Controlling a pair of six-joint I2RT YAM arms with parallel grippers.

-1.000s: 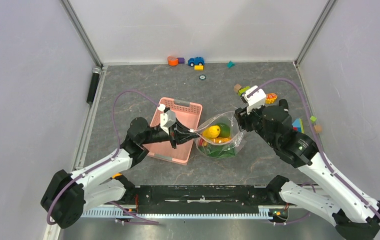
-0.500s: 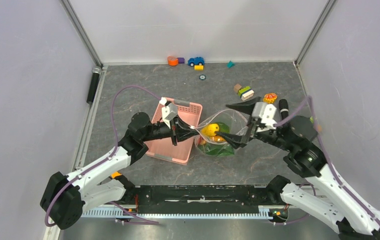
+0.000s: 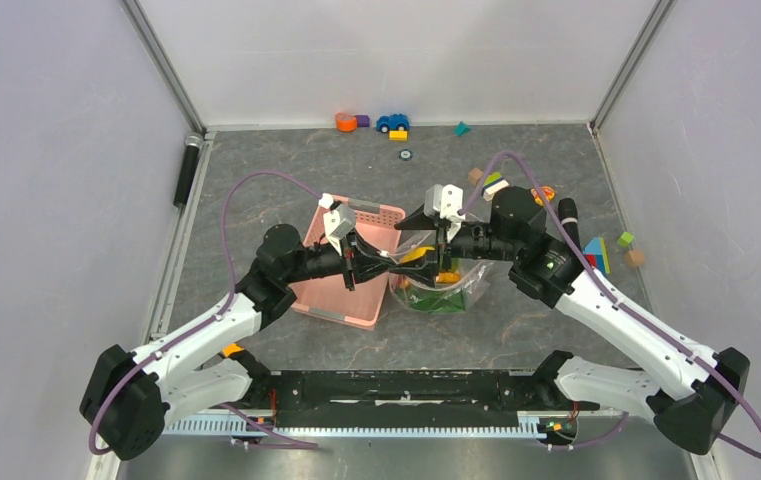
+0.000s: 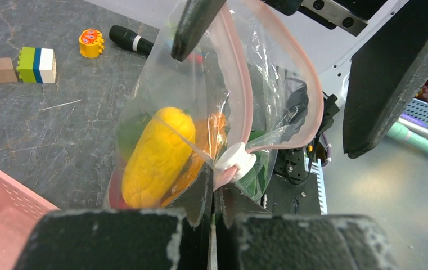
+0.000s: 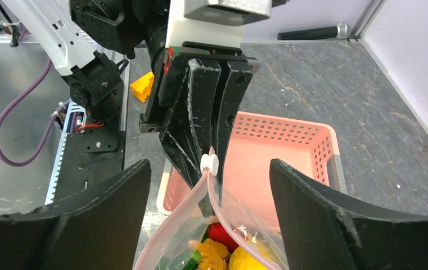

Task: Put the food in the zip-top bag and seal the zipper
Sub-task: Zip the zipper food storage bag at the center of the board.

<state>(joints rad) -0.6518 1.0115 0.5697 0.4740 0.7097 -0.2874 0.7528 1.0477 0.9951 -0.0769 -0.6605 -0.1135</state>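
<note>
The clear zip-top bag point(image 3: 453, 285) stands on the table with its mouth open. It holds the yellow mango point(image 4: 156, 154), an orange piece point(image 5: 212, 252), a red chili point(image 5: 219, 231) and green pieces point(image 3: 436, 301). My left gripper point(image 3: 384, 258) is shut on the bag's corner just behind the white slider point(image 4: 235, 160). The pinkish zipper point(image 4: 290, 84) splits into two strips from the slider point(image 5: 209, 163). My right gripper point(image 5: 210, 169) is wide open, with its fingers on either side of the zipper near the slider, touching nothing. It shows over the bag's mouth in the top view point(image 3: 419, 240).
The pink slotted basket point(image 3: 328, 296) lies under my left arm, next to the bag. A toy car point(image 3: 392, 122) and small blocks point(image 3: 345, 121) lie along the back wall. More blocks point(image 3: 597, 250) lie at the right. A black cylinder point(image 3: 187, 170) lies at the left edge.
My right gripper left the bag's right corner, opened wide and swung left across the bag's mouth to the slider end. My left gripper kept hold of its corner.
</note>
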